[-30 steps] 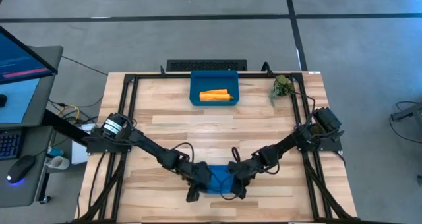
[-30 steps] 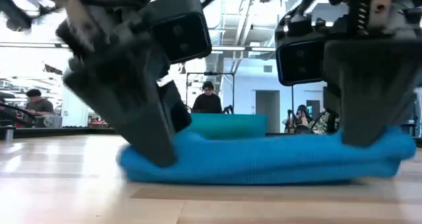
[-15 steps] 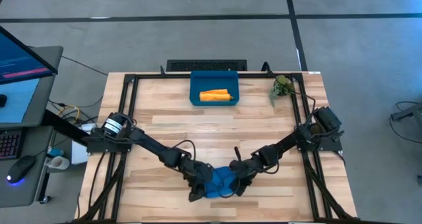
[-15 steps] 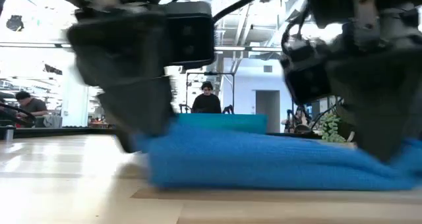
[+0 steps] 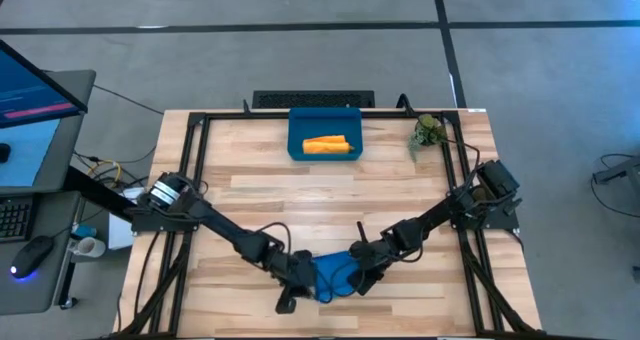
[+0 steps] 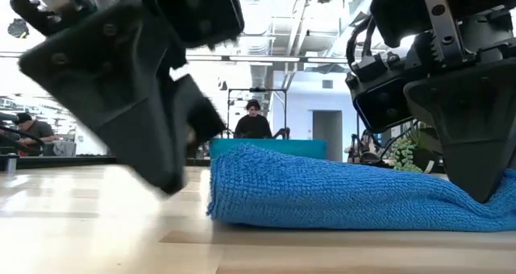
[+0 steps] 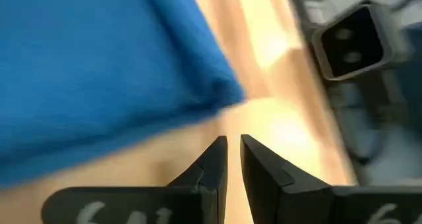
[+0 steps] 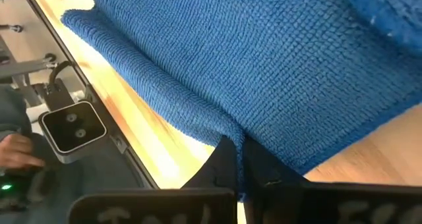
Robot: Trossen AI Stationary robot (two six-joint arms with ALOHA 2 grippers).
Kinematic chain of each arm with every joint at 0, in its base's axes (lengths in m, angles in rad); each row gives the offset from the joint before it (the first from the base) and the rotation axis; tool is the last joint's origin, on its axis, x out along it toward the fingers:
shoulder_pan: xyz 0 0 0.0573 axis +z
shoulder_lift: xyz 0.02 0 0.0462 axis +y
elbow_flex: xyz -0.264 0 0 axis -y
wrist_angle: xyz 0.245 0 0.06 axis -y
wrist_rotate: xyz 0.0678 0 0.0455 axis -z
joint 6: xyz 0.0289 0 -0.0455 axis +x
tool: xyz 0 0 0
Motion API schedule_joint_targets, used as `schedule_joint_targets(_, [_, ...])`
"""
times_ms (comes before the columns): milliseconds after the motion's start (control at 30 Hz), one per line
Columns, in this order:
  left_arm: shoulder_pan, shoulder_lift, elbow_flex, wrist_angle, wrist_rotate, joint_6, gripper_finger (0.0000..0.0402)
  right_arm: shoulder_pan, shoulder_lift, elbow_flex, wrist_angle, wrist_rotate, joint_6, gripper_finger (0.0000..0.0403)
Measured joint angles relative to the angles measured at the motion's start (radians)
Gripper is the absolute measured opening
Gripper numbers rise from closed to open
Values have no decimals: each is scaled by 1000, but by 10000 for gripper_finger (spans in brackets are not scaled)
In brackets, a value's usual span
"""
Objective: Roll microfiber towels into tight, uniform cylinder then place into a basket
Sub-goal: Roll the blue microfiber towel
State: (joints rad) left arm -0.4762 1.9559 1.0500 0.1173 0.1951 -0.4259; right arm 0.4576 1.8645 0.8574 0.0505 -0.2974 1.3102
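Two pincers are set low on the worktop (image 5: 400, 195). The blue towel (image 6: 347, 195) is pinched by the right pincer (image 8: 239, 159). The left pincer (image 7: 233, 159) is held just beside it, slightly parted, gripping nothing.

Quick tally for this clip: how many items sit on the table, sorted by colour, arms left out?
Orange-yellow: 1, the rolled towel lying in the basket.
Bright blue: 1, the towel at the table's near edge between the two arms.
Dark blue: 1, the basket at the far edge.
Green: 1, the small plant to the right of the basket.
Total: 4
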Motion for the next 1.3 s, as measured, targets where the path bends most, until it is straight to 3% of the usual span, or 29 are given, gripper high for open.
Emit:
schedule_joint_targets(167, [-86, -91, 1, -87, -304, 169, 34, 0, 1, -1, 0, 16, -6, 18])
schedule_joint_targets(267, [-139, -108, 3, 6, -385, 276, 34, 0, 2, -1, 0, 19, -8, 22])
schedule_joint_targets(367, [-158, -89, 3, 86, -392, 367, 34, 0, 2, -1, 0, 22, -9, 19])
schedule_joint_targets(533, [-111, -19, 24, 134, -401, 350, 34, 1, 3, -2, 12, 34, -26, 18])
schedule_joint_targets(767, [-102, 91, 139, 125, -331, 384, 34, 0, 4, -2, 17, 44, -27, 21])
schedule_joint_targets(1100, [-52, 122, 174, -22, -492, 270, 34, -1, 4, -2, 18, 38, -35, 24])
schedule_joint_targets(1300, [-33, 123, 173, -61, -489, 243, 34, -1, 4, -3, 21, 37, -58, 20])
